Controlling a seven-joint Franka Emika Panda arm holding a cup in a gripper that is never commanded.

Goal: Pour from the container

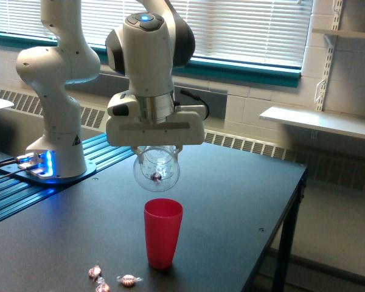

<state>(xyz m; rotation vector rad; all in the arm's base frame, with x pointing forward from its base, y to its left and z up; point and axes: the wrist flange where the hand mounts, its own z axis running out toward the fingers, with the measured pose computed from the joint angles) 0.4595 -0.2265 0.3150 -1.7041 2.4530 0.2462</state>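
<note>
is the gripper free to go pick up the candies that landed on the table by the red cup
Probably not: the gripper already holds the clear cup, so its fingers are occupied, though the candies lie unobstructed on the table.

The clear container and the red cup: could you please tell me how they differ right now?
The clear container is see-through and rounded; the red cup is opaque and tapered. The container hangs tipped in the claw above the table, while the red cup stands upright on it. One candy shows in the container; the red cup's contents are hidden. They look similar in size.
</note>
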